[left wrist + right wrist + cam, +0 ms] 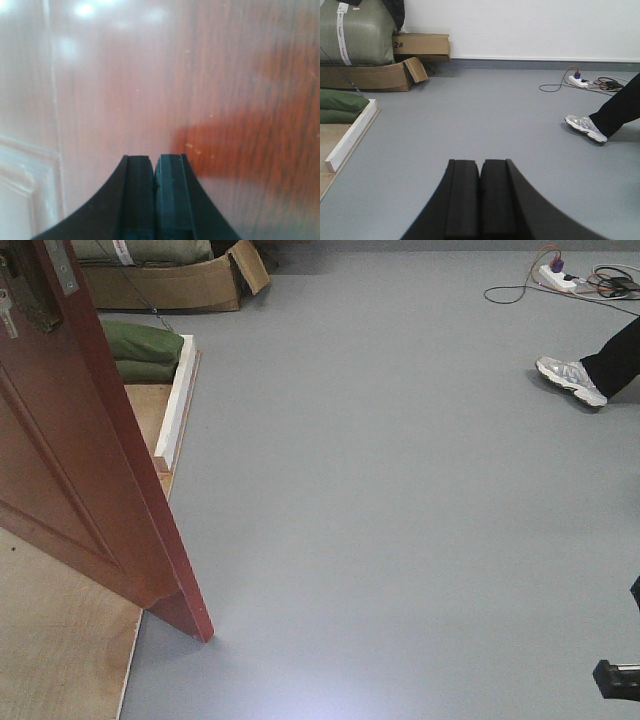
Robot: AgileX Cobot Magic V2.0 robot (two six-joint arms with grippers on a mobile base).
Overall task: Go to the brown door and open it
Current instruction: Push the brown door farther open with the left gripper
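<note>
Directly ahead of the left tool (155, 165), and very close to it, the brown door (200, 100) fills the wrist view. It is glossy, red-brown wood veneer with fine vertical grain, and it picks up soft glare spots above the tool. Lower left of the tool, a raised moulding (30, 165) frames a recessed panel. The left tool's two black, matte, ribbed pads are pressed flat together with nothing between them. I cannot tell whether their tips touch the door.

From the front view the brown door (90, 490) stands upright with its long axis vertical, though it appears tilted in the picture. Its narrow edge is turned toward the camera, and its bottom corner rests near the seam between a plywood sheet (50, 640) and the smooth grey floor (400, 490). A metal latch plate (60, 265) sits high on that edge.

The right tool (480, 167) is likewise closed, its blunt black pads meeting along a thin line and holding nothing. It points out over the grey floor. Far ahead and to its left lie a white-painted wooden batten (350, 135), torn cardboard boxes (375, 77) and an olive fabric bundle (355, 32). Ahead and to its right are a grey-white sneaker (585, 127) on a black-trousered leg, and beyond that a power strip (580, 81) with tangled cables.
</note>
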